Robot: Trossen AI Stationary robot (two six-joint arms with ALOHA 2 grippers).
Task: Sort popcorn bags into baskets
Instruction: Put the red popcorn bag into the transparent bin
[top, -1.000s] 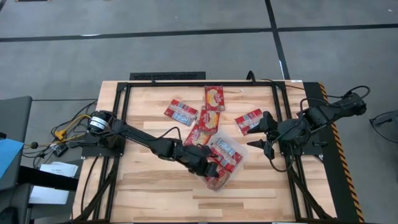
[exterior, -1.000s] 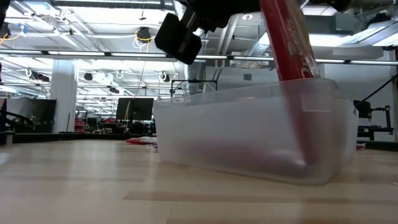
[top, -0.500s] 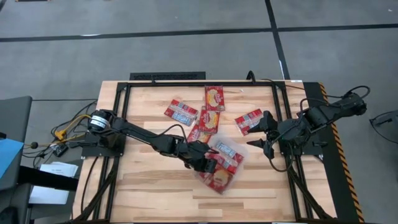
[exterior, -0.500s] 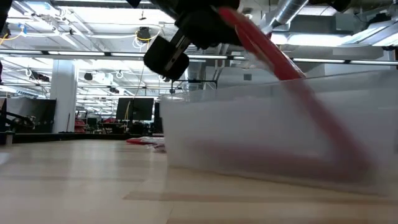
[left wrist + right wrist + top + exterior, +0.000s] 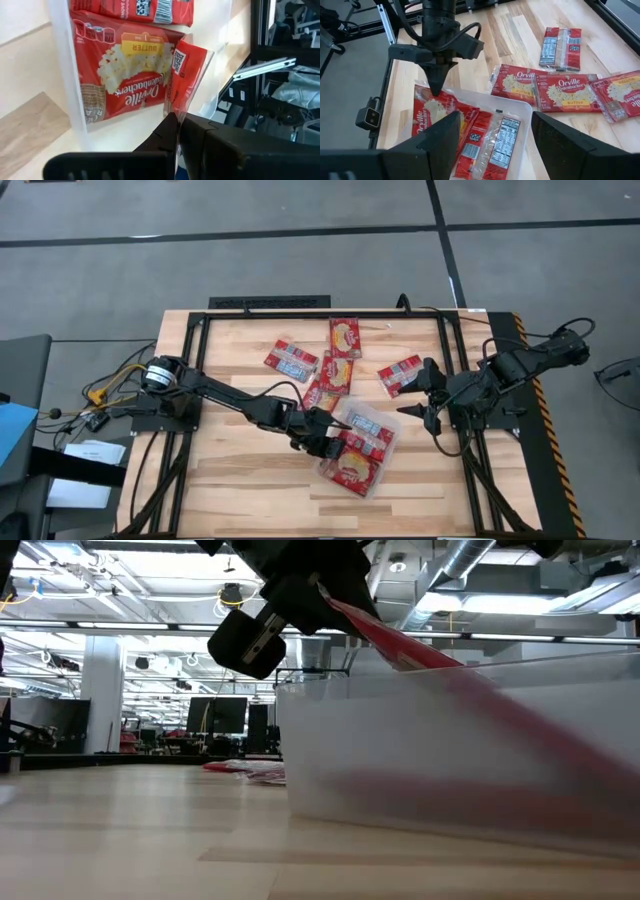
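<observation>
The clear basket (image 5: 385,448) sits right of the table's middle with popcorn bags lying flat inside, one showing its cream panel (image 5: 125,75). My left gripper (image 5: 325,442) hangs over the basket's left rim, shut on another red popcorn bag (image 5: 187,70), which slants down into the basket (image 5: 420,650). Several more bags lie flat on the wood behind it (image 5: 291,360) (image 5: 345,336) (image 5: 336,372) (image 5: 400,375). My right gripper (image 5: 420,395) hovers open at the table's right side, nothing between its fingers (image 5: 495,120). My left gripper pinches the bag by one end (image 5: 176,109) between its two fingers, with the bag seen edge-on. The fingers come from the table's left, slanting downward. The bag runs down and away from the fingers into the basket; its lower end is blurred behind the basket wall.
A black metal frame (image 5: 270,305) borders the tabletop. Bare wood lies along the near edge (image 5: 250,490) and at the left. The left arm (image 5: 230,400) stretches across the table's left half.
My left gripper, still shut on the bag, has moved toward the table's left and sunk a little, tipping downward. The bag has gone from nearly upright to a shallow slant inside the basket. The basket has shifted slightly toward the near edge.
</observation>
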